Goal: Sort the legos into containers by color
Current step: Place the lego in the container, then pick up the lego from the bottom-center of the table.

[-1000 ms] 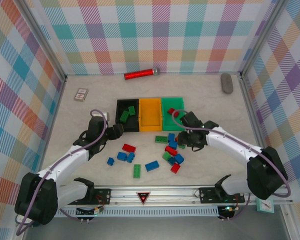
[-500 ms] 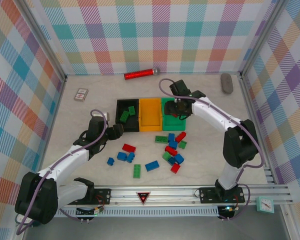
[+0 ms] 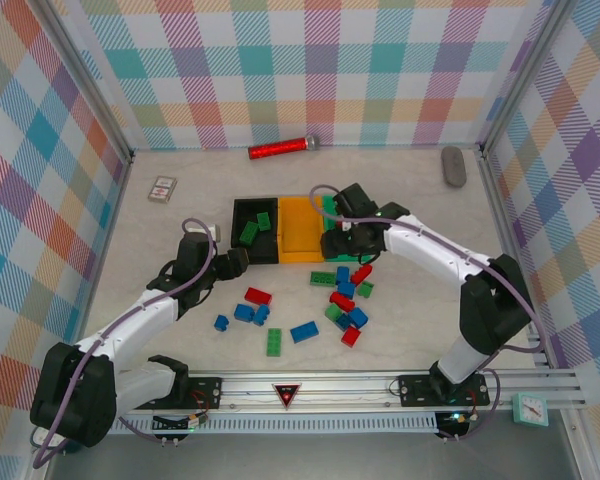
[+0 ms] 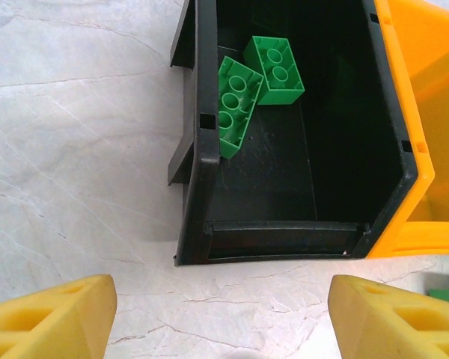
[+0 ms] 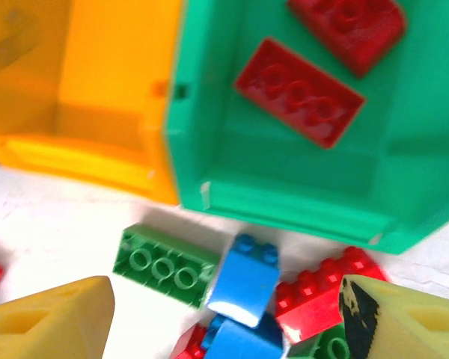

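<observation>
Left hand (image 3: 232,262) hovers wide open and empty at 7 o'clock of the black bin (image 4: 202,149), which holds two green bricks (image 4: 251,82). Right hand (image 5: 224,321), fingers spread with nothing between them, hangs over the green bin (image 5: 284,194) near its front edge; two red bricks (image 5: 299,91) lie inside. Orange bin (image 3: 301,228) sits between them. Loose legos (image 3: 342,300) lie scattered on the counter (image 3: 160,240) at 6 o'clock of the bins.
</observation>
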You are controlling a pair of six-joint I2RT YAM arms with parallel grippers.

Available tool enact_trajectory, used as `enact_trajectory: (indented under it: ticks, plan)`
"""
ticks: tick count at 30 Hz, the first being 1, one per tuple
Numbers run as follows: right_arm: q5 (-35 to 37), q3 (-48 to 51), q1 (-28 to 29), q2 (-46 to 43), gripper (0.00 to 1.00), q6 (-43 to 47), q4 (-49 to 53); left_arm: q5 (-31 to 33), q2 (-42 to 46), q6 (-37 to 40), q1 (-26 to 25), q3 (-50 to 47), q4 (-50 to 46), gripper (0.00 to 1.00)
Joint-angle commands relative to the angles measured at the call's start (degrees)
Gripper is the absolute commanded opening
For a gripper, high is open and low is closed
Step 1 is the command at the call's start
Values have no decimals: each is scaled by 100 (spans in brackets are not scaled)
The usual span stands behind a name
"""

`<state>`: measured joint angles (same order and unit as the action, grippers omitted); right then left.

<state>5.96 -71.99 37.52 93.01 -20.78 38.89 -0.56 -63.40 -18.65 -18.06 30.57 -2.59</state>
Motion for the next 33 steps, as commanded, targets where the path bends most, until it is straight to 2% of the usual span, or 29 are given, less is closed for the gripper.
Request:
enact_trajectory:
  ticks: [1, 7, 13, 20, 33]
  plan:
    - [-178, 80, 405, -33, 78, 468, -42, -169, -37, 7, 42, 111, 186, 75]
    - [-234, -9, 785, 432, 78, 1105, -19, -226, -100, 2, 40, 96, 238, 75]
    - [-337, -238, 845, 746, 77, 1446, 47, -98, -116, 1, 40, 107, 198, 75]
    - [-579, -395, 1055, 981, 72, 1381, 55, -53, -195, -33, 40, 124, 198, 75]
    - [-974, -435, 2104, 1479, 73, 1130, 216, 172, -165, -105, 40, 162, 50, 75]
